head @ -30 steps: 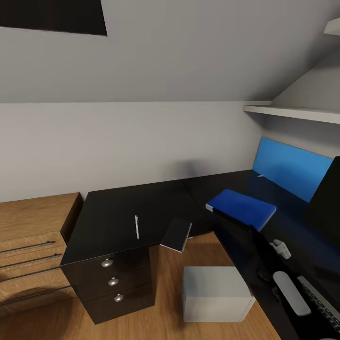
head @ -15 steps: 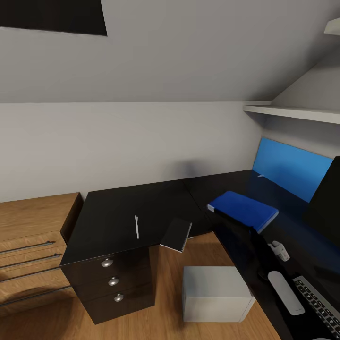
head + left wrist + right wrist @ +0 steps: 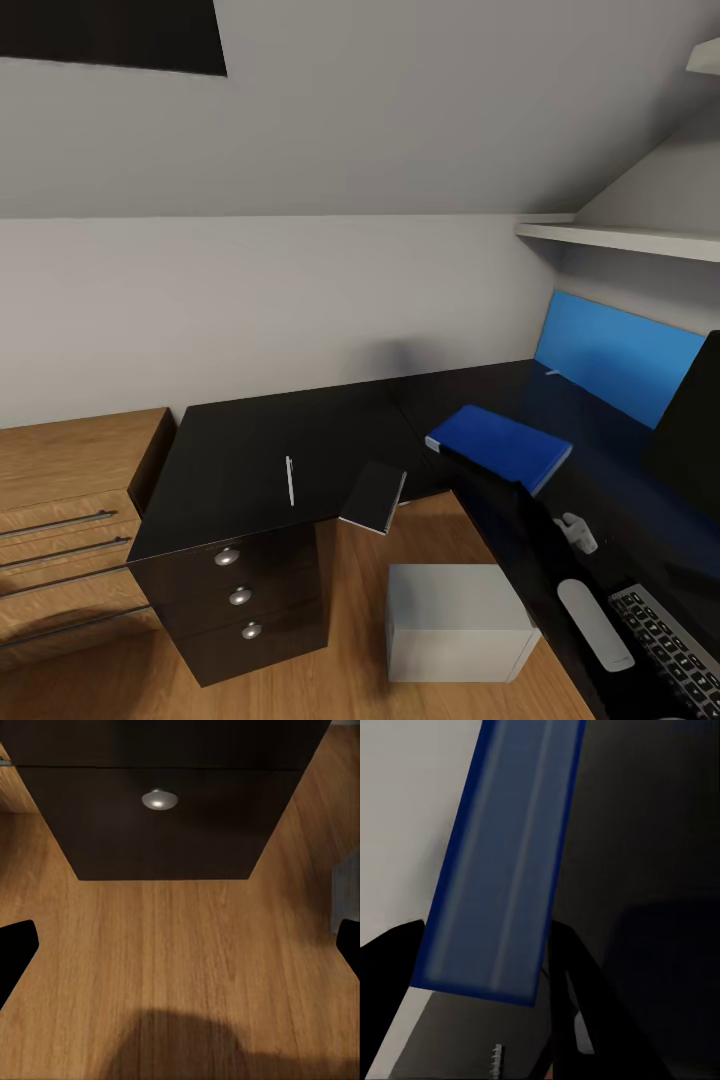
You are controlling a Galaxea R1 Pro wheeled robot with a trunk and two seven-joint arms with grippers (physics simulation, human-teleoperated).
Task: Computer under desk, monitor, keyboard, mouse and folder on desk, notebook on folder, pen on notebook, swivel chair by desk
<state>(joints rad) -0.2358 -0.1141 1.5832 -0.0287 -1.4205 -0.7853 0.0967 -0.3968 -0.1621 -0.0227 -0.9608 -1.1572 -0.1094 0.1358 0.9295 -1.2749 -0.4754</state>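
Right gripper (image 3: 484, 967) is clamped on the blue folder (image 3: 498, 446), fingers (image 3: 577, 990) pinching its near edge, carrying it above the black desk (image 3: 250, 450) at about 3 o'clock in the head view. Left gripper (image 3: 180, 945) hangs spread wide over the wood floor (image 3: 180, 952), facing the drawer knob (image 3: 158, 799). On the desk at 9 o'clock from the folder: the pen (image 3: 289, 480), and the notebook (image 3: 373, 496) overhanging the edge. Mouse (image 3: 594, 624) and keyboard (image 3: 668, 650) sit at 5 o'clock, monitor (image 3: 688, 430) at 3. The white computer (image 3: 458, 622) stands on the floor.
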